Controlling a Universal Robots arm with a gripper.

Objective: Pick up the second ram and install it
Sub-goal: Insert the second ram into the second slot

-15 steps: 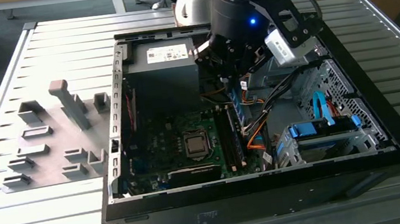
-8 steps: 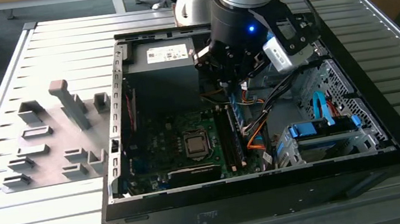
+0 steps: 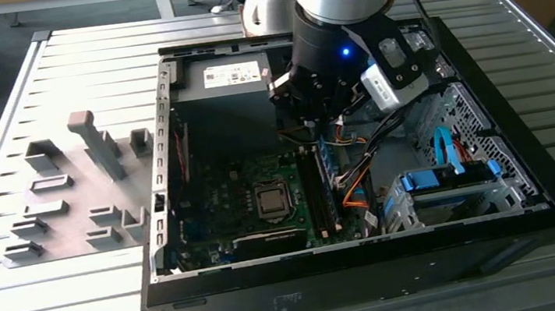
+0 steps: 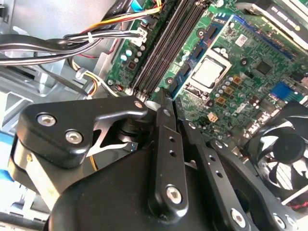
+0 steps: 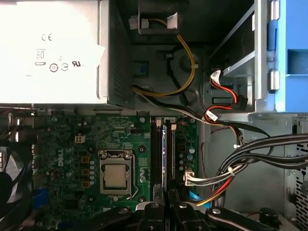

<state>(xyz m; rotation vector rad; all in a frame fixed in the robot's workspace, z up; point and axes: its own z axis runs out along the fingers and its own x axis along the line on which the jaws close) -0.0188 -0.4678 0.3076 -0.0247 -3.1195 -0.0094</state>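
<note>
The second ram (image 5: 165, 154) shows edge-on as a thin blue-green strip held above the long black slots (image 4: 166, 45) of the motherboard (image 3: 230, 200). In the exterior view the second ram (image 3: 329, 167) is a short blue strip beside the slots. My gripper (image 3: 311, 126) hangs inside the open computer case, above the far end of the slots. In the first wrist view my gripper (image 5: 166, 195) lines up with the strip. Its fingers (image 4: 163, 139) are drawn close together, and the second ram is held between them.
Bundled cables (image 5: 250, 159) and a blue drive cage (image 3: 448, 183) crowd the side of the slots toward the exterior view's right. The processor socket (image 5: 115, 175) and a fan (image 4: 284, 154) lie on the other side. The power supply (image 3: 227, 79) sits at the far end. Grey holder blocks (image 3: 98, 144) stand outside the case.
</note>
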